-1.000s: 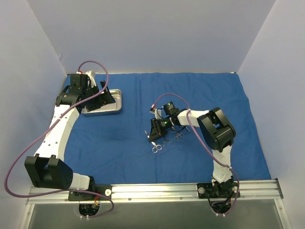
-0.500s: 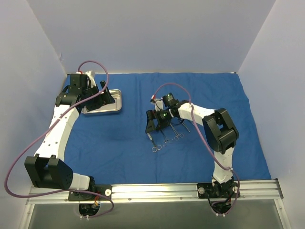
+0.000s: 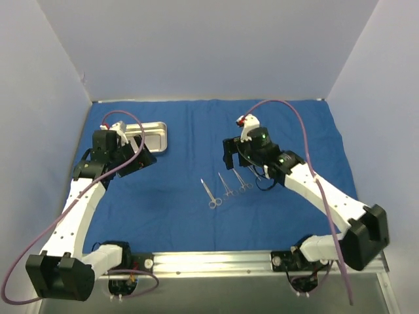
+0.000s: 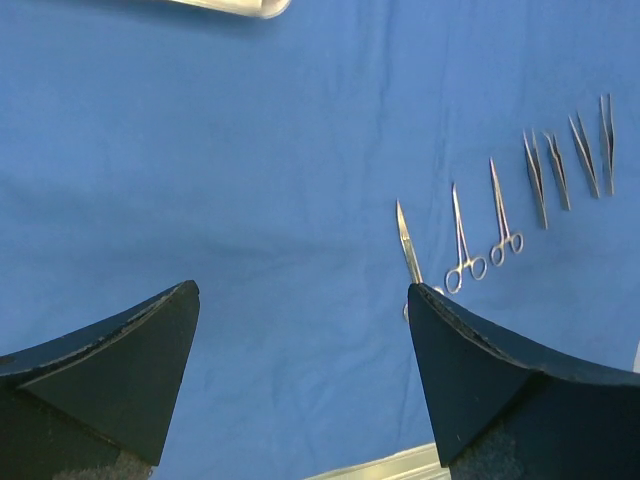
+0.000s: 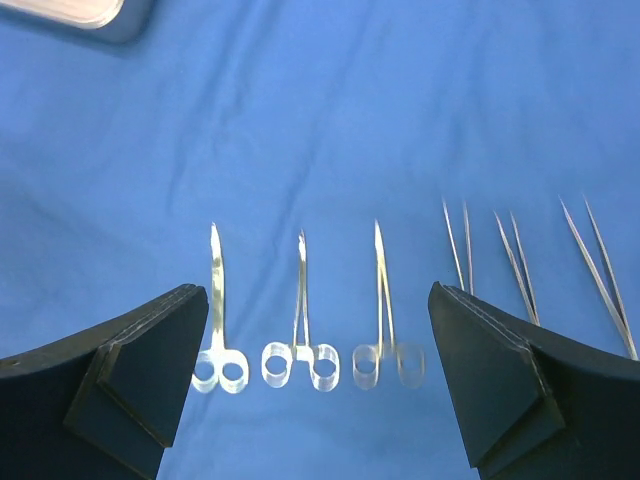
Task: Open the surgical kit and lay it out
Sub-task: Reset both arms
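Blue cloth [image 3: 170, 196] flat, pale walls [image 3: 209, 52] on 3 sides; L claw [image 4: 300, 290], R claw [image 5: 318, 290] released.

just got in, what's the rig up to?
Surgical kit layout. The blue cloth is spread flat, the steel tray sits at its far left, and three ring-handled instruments lie in a row mid-cloth with tweezers beside them. The right arm hovers beyond that row, the left arm near the tray; both jaws open, holding nothing.
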`<control>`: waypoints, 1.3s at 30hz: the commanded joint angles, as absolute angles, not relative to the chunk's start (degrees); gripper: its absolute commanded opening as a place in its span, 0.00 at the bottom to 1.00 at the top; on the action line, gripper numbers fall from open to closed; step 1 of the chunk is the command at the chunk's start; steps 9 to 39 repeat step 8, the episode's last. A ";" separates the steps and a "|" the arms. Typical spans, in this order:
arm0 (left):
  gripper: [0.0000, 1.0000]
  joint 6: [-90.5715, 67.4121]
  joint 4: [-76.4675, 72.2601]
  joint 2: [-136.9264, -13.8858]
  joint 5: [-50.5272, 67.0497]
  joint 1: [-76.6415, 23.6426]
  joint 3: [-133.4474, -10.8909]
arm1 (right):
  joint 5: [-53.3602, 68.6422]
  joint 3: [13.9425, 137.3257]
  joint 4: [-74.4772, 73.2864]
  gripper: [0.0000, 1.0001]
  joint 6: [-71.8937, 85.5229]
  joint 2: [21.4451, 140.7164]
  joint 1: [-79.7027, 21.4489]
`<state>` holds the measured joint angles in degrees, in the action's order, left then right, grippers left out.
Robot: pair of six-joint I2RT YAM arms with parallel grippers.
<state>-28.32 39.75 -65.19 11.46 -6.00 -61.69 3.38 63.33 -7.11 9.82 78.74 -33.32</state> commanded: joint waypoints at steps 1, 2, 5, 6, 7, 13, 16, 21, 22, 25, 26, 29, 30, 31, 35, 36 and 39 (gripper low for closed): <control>0.94 -32.34 33.68 -58.90 12.05 -7.82 -55.57 | -13.41 52.23 -5.10 1.00 16.85 69.45 -39.17; 0.94 -33.47 33.31 -57.06 11.34 -8.78 -53.81 | -18.49 47.94 -5.97 1.00 21.92 66.74 -39.90; 0.94 -35.85 31.47 -57.47 12.73 -8.79 -48.61 | -17.42 40.99 -5.63 1.00 27.93 62.33 -40.25; 0.94 -36.73 31.03 -58.44 14.66 -8.79 -47.39 | -15.84 39.22 -4.67 1.00 28.65 60.92 -40.17; 0.94 -38.13 30.50 -60.45 18.68 -8.70 -47.11 | -12.95 37.11 -1.09 1.00 28.91 59.43 -40.25; 0.94 -38.75 30.67 -61.16 20.55 -9.75 -47.11 | -10.74 34.04 -0.10 1.00 29.96 56.28 -40.25; 0.94 -38.75 30.67 -61.16 20.55 -9.75 -47.11 | -10.74 34.04 -0.10 1.00 29.96 56.28 -40.25; 0.94 -38.75 30.67 -61.16 20.55 -9.75 -47.11 | -10.74 34.04 -0.10 1.00 29.96 56.28 -40.25; 0.94 -38.75 30.67 -61.16 20.55 -9.75 -47.11 | -10.74 34.04 -0.10 1.00 29.96 56.28 -40.25; 0.94 -38.75 30.67 -61.16 20.55 -9.75 -47.11 | -10.74 34.04 -0.10 1.00 29.96 56.28 -40.25; 0.94 -38.75 30.67 -61.16 20.55 -9.75 -47.11 | -10.74 34.04 -0.10 1.00 29.96 56.28 -40.25; 0.94 -38.75 30.67 -61.16 20.55 -9.75 -47.11 | -10.74 34.04 -0.10 1.00 29.96 56.28 -40.25; 0.94 -38.75 30.67 -61.16 20.55 -9.75 -47.11 | -10.74 34.04 -0.10 1.00 29.96 56.28 -40.25; 0.94 -38.75 30.67 -61.16 20.55 -9.75 -47.11 | -10.74 34.04 -0.10 1.00 29.96 56.28 -40.25; 0.94 -38.75 30.67 -61.16 20.55 -9.75 -47.11 | -10.74 34.04 -0.10 1.00 29.96 56.28 -40.25; 0.94 -38.75 30.67 -61.16 20.55 -9.75 -47.11 | -10.74 34.04 -0.10 1.00 29.96 56.28 -40.25; 0.94 -38.75 30.67 -61.16 20.55 -9.75 -47.11 | -10.74 34.04 -0.10 1.00 29.96 56.28 -40.25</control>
